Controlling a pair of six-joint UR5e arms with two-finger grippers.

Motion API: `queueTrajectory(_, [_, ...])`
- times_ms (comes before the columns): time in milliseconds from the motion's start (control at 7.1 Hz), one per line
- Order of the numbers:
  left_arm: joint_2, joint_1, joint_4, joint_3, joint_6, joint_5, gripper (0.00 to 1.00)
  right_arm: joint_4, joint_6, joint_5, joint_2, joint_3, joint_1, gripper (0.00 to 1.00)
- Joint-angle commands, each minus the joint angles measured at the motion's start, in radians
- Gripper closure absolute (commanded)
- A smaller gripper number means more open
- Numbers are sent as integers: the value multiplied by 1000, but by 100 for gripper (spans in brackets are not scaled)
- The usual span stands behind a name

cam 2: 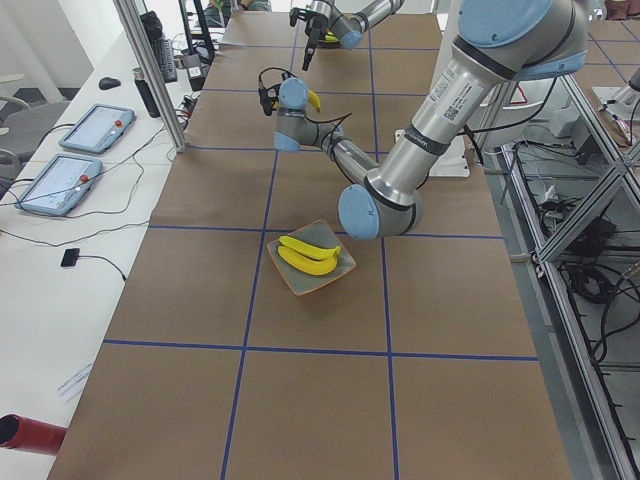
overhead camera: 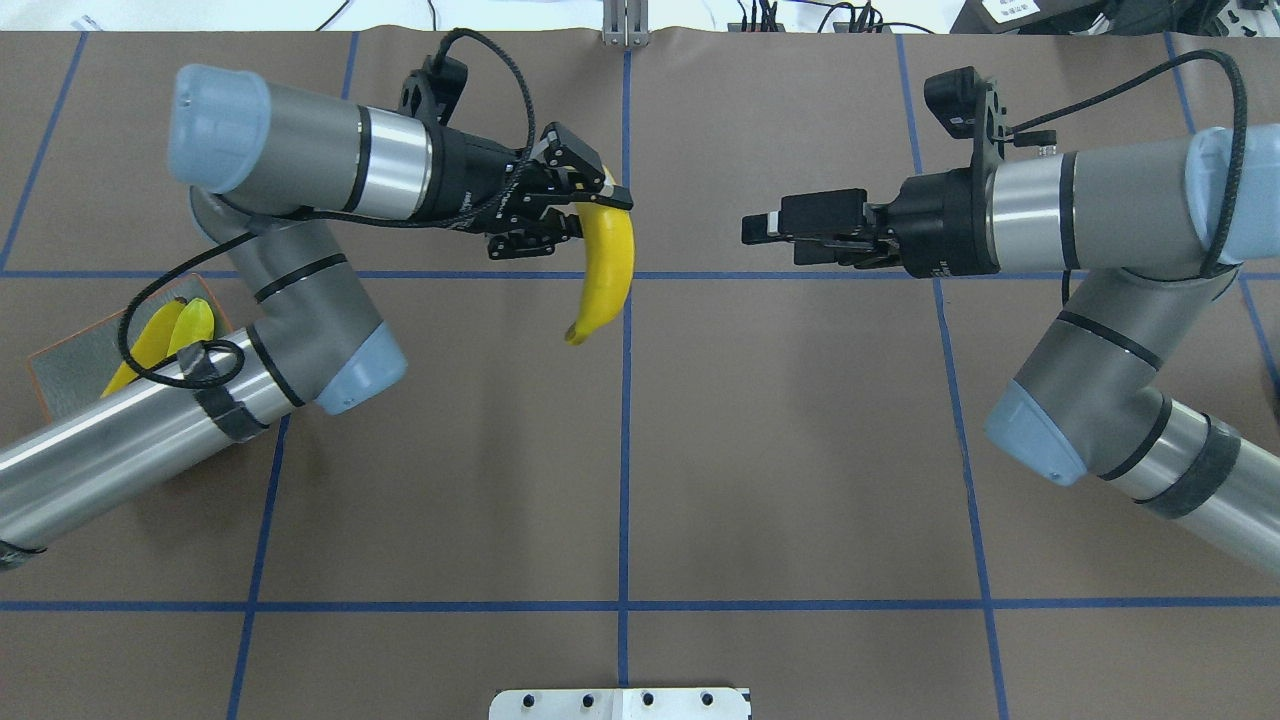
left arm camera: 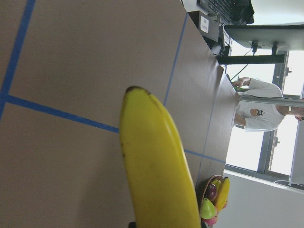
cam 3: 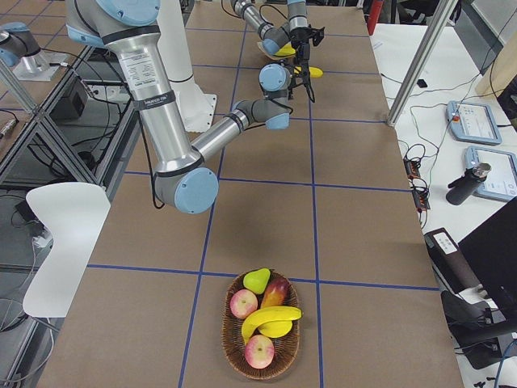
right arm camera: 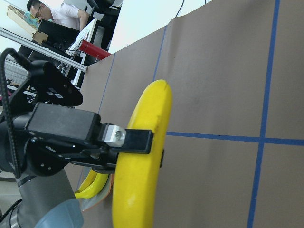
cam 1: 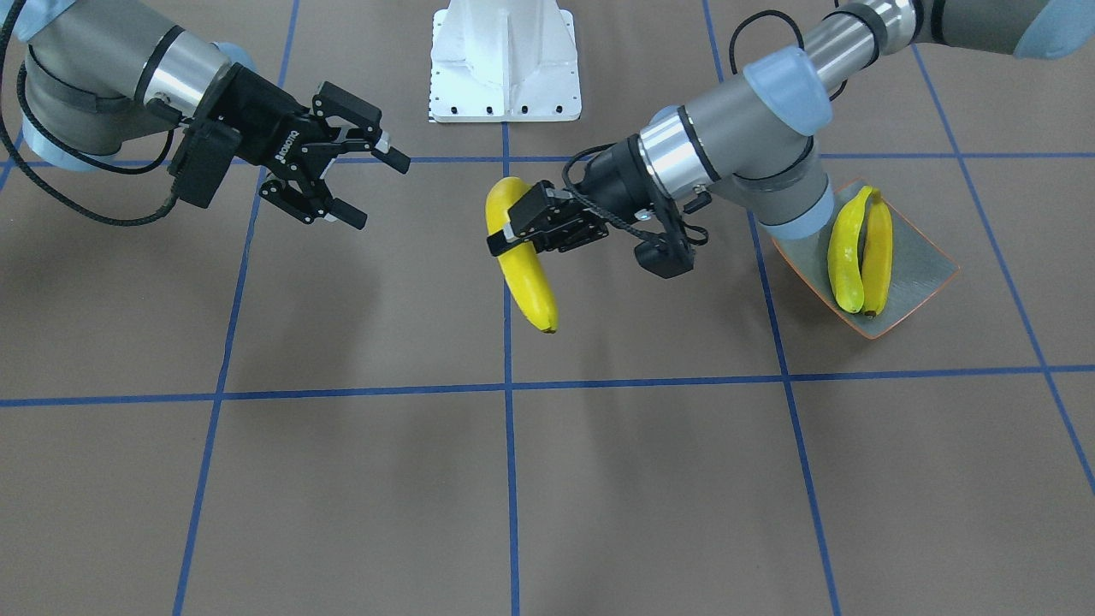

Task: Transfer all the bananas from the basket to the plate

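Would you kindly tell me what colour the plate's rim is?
The plate has an orange-brown rim; the exterior front-facing view shows it best.

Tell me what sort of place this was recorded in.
Most likely a robotics lab or test cell. A long table is covered in brown paper with a blue tape grid, robot arms work over it, and control tablets lie on a side bench beside a metal frame post.
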Motion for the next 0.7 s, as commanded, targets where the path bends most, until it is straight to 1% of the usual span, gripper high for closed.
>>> queueTrajectory(0, [170, -86, 22, -73, 138, -23, 100, 0, -2, -4, -86, -11, 46, 0])
queueTrajectory(282, [315, -161, 45, -85, 404, -42, 100, 2, -2, -27, -126, -44, 56, 0])
queueTrajectory(422, [377, -213, 113, -104, 568, -78, 100, 2, -3, -35, -169, -44, 65, 0])
queueTrajectory(563, [444, -244, 205, -145, 717, -80, 100, 0, -10, -35, -186, -63, 94, 0])
